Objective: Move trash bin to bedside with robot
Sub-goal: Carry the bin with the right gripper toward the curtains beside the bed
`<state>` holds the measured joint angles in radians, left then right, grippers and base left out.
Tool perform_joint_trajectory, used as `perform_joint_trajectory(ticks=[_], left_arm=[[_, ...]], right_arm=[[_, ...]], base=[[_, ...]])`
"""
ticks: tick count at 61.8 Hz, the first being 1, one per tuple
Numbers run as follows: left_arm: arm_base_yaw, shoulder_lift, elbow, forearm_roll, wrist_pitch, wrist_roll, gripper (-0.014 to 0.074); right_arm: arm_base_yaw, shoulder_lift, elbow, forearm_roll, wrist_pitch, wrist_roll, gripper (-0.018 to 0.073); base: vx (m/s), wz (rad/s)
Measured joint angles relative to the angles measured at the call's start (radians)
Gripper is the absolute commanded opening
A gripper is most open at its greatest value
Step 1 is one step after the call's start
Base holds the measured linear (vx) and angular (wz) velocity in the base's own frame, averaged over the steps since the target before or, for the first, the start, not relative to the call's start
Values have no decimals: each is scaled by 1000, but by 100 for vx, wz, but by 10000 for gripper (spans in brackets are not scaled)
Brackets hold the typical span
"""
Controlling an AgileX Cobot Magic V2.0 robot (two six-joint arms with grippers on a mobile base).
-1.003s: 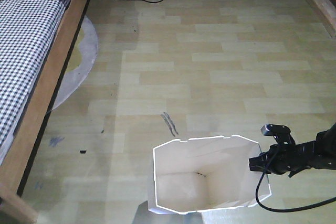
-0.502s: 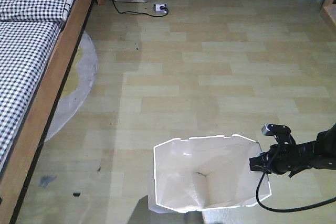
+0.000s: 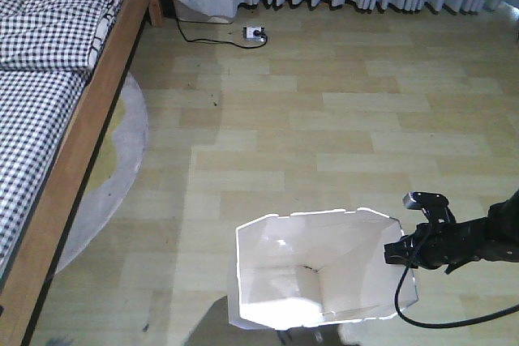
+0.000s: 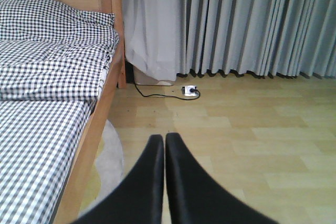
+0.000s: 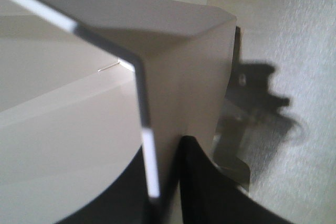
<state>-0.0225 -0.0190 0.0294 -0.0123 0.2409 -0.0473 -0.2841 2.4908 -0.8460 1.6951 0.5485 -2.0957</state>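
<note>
Carry step under way: right gripper (image 3: 399, 250) pinches the bin (image 3: 308, 261) wall at its 3 o'clock rim, one finger inside, one outside. Left gripper (image 4: 164, 148) is closed and empty. Bin is at 6 o'clock of the front view, upright, mouth up, long axis vertical. Bed (image 3: 85, 139) is at 9 o'clock, well apart. Next move likely calls for swinging toward 9 o'clock without the thin wall slipping.
</note>
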Motion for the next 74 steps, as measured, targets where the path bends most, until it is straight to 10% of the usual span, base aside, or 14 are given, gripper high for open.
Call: perform_joint_trajectory(ticks=[74], left_arm=[[0, 0, 0, 0, 0, 0, -6]], right_arm=[[0, 0, 0, 0, 0, 0, -4]], base=[[44, 4]])
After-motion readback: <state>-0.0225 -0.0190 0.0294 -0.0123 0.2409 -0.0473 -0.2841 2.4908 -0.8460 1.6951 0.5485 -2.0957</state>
